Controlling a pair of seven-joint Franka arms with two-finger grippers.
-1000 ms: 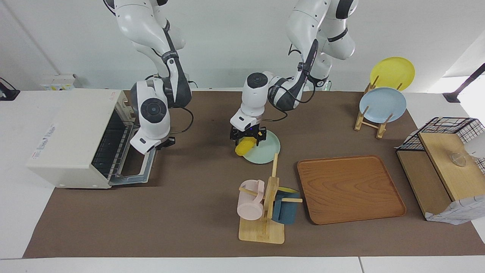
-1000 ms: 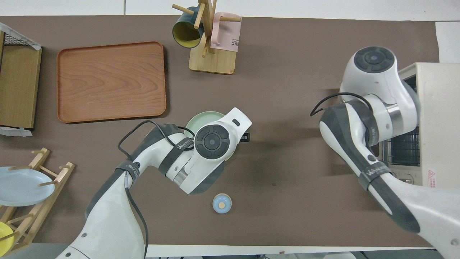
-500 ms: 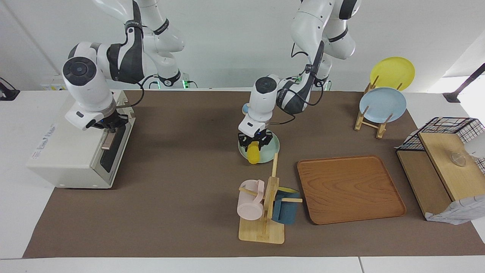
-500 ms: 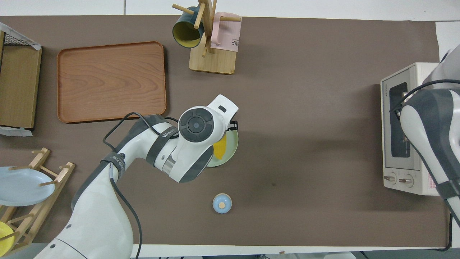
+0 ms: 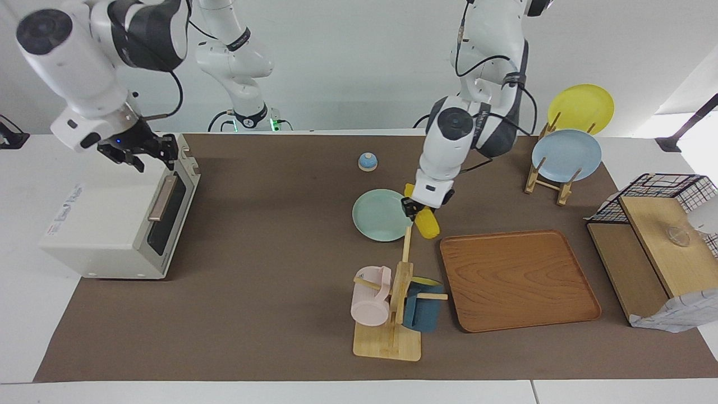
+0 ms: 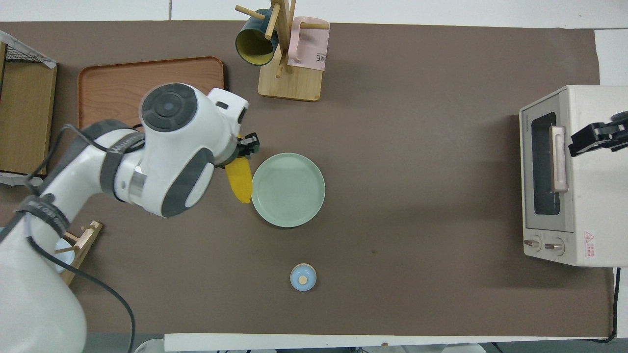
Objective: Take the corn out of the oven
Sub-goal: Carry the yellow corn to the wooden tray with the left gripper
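My left gripper (image 5: 422, 212) is shut on the yellow corn (image 5: 428, 223) and holds it in the air, tilted, over the mat between the green plate (image 5: 381, 216) and the wooden tray (image 5: 519, 280). In the overhead view the corn (image 6: 239, 179) hangs beside the plate's rim (image 6: 288, 189), under the left gripper (image 6: 244, 149). The cream-white oven (image 5: 106, 207) stands at the right arm's end of the table with its door shut. My right gripper (image 5: 137, 148) is open and empty, raised over the oven's top edge (image 6: 596, 137), above the tan handle (image 6: 557, 159).
A wooden mug rack (image 5: 392, 314) with a pink and a blue mug stands farther from the robots than the plate. A small blue knob (image 5: 367, 161) lies nearer to them. A plate rack (image 5: 565, 154) and a wire shelf (image 5: 656, 235) stand at the left arm's end.
The left gripper carried the corn from over the green plate toward the tray. The right gripper shut the oven door, let go of the handle and rose above the oven.
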